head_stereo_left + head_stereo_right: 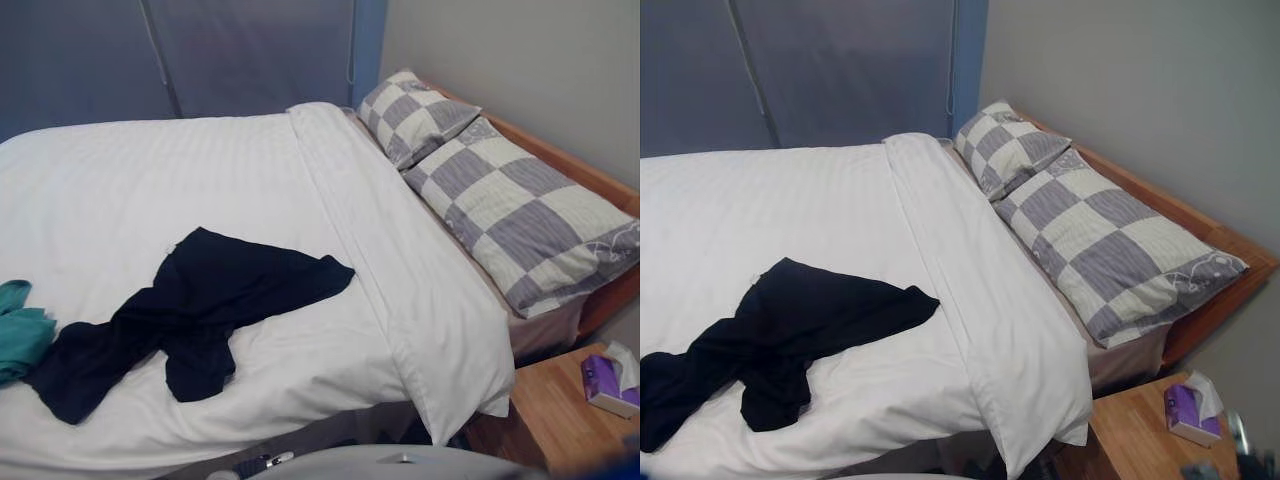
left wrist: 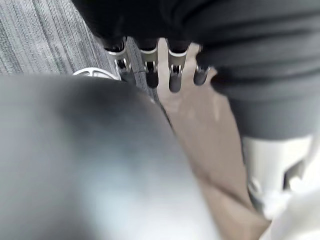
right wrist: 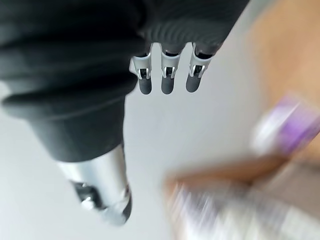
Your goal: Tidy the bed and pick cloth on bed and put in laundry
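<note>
Dark navy cloth [image 1: 200, 310]: crumpled and spread out on the white duvet [image 1: 200, 170], close to the bed's near edge, touching neither hand.
Teal cloth [image 1: 20, 340]: bunched at the duvet's left margin, just beside the navy cloth's lower end.
Duvet: mostly smooth, with a folded band running along the pillow side.
Pillows, two, grey-and-cream checked: small pillow [image 1: 412, 115] at the far end, large pillow [image 1: 520, 210] nearer, the two touching, both lying against the wooden bed frame [image 1: 590, 175].
Wooden bedside table [image 1: 545, 405]: at the right, beside the bed's corner, bearing a purple tissue box [image 1: 608, 385].
Left hand [image 2: 175, 70]: fingers straight, holding nothing, grey carpet [image 2: 40, 35] past them.
Right hand [image 3: 167, 75]: fingers straight, thumb apart, empty.
</note>
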Motion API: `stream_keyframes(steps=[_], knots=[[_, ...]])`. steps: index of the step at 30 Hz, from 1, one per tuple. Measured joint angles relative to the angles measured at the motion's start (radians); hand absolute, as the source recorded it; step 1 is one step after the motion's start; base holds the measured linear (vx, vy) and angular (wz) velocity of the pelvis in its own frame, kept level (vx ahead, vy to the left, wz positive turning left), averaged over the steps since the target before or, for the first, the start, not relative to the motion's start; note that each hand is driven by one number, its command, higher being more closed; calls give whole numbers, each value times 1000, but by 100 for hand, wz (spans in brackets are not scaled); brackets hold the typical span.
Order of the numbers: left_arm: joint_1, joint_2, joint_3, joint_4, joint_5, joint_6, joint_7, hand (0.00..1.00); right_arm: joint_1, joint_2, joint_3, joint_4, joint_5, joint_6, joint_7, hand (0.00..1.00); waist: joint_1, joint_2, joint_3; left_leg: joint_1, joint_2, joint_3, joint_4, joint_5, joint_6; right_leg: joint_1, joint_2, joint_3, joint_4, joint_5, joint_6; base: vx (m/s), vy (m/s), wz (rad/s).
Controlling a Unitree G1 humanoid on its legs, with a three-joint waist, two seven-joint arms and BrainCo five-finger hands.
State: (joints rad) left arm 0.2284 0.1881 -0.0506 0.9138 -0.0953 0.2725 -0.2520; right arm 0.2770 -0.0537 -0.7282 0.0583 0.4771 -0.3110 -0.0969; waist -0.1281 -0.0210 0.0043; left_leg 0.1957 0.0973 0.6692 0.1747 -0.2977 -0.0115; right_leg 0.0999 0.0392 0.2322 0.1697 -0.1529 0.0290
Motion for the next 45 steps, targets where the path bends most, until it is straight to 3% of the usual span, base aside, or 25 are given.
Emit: stream_keyframes(steps=[4, 9, 11, 12, 14, 19, 24, 27, 30, 33, 38, 41, 45], knots=[[-5, 12, -72, 15, -45, -10, 40, 0, -75, 7, 133, -10, 149, 20, 242, 100, -19, 14, 5, 10, -25, -27, -39, 34, 20, 5, -12, -5, -10, 0, 0, 56, 18, 20], [-1, 15, -101, 13, -60, -26, 61, 0, -95, 7, 270, -42, 326, 65, 397, 100, -14, 27, 20, 9, -55, -79, -74, 55, 28, 17, -35, -31, -9, -24, 6, 0, 15, 27], [0, 17, -101, 12, -63, -38, 61, 0, -124, 6, 313, -63, 396, 66, 407, 100, -12, 24, 27, -9, -76, -91, -88, 62, 35, -2, -53, -33, 2, -53, 5, -54, 5, 22], [-1, 16, -106, 11, -72, -45, 62, 0, -147, 6, 335, -76, 434, 64, 406, 100, -11, 38, 38, -33, -87, -105, -90, 67, 41, -28, -63, -42, 18, -67, 5, -75, -1, 25], [-2, 16, -107, 4, -85, -58, 64, 0, -191, 0, 355, -83, 483, 56, 394, 100, -11, 39, 56, -67, -99, -122, -94, 77, 49, -68, -74, -58, 41, -77, 9, -93, 6, 31], [-57, 1, -115, -33, -143, -128, 63, 0, -402, -55, 358, -134, 667, -4, 328, 100, 35, 106, 213, -245, -116, -131, -47, 108, 84, -266, -100, -81, 139, -78, 13, -107, 28, 24], [-113, 12, -103, -70, -210, -183, 52, 0, -584, -96, 369, -217, 741, -14, 295, 100, 39, 130, 383, -414, -110, -111, 72, 108, 85, -461, -120, -78, 291, -98, 21, -105, -11, 11], [-164, 9, -84, -67, -264, -233, 62, 0, -666, -140, 380, -220, 778, -12, 298, 100, 42, 154, 451, -565, -90, -89, 151, 107, 86, -614, -119, -63, 350, -98, 21, -128, -50, 0], [-263, -60, -55, -74, -358, -301, 79, 0, -719, -156, 400, -195, 818, -15, 318, 100, 41, 165, 530, -692, -60, -76, 223, 104, 92, -739, -107, -55, 396, -97, 21, -121, -78, 3], [-312, -89, -17, -66, -400, -347, 137, 0, -744, -132, 434, -137, 894, -47, 385, 100, 40, 165, 531, -777, -26, -74, 284, 96, 102, -825, -88, -55, 442, -94, 18, -63, -104, 3], [-344, -147, 59, -56, -474, -393, 193, 0, -743, -82, 466, -49, 974, -90, 514, 100, 39, 164, 530, -774, -7, -74, 266, 93, 94, -826, -65, -61, 423, -79, 3, -54, -58, -5], [-380, -185, 102, -49, -484, -398, 198, 0, -689, -68, 464, -15, 975, -92, 576, 100, 38, 159, 528, -771, -3, -62, 224, 95, 80, -822, -59, -66, 381, -52, -6, -84, -8, -3], [-419, -233, 149, -50, -484, -398, 195, 0, -558, -62, 430, 72, 1016, -66, 644, 100, 33, 133, 515, -755, -2, -26, 184, 112, 81, -804, -54, -51, 315, -8, 0, -31, 54, -21]])
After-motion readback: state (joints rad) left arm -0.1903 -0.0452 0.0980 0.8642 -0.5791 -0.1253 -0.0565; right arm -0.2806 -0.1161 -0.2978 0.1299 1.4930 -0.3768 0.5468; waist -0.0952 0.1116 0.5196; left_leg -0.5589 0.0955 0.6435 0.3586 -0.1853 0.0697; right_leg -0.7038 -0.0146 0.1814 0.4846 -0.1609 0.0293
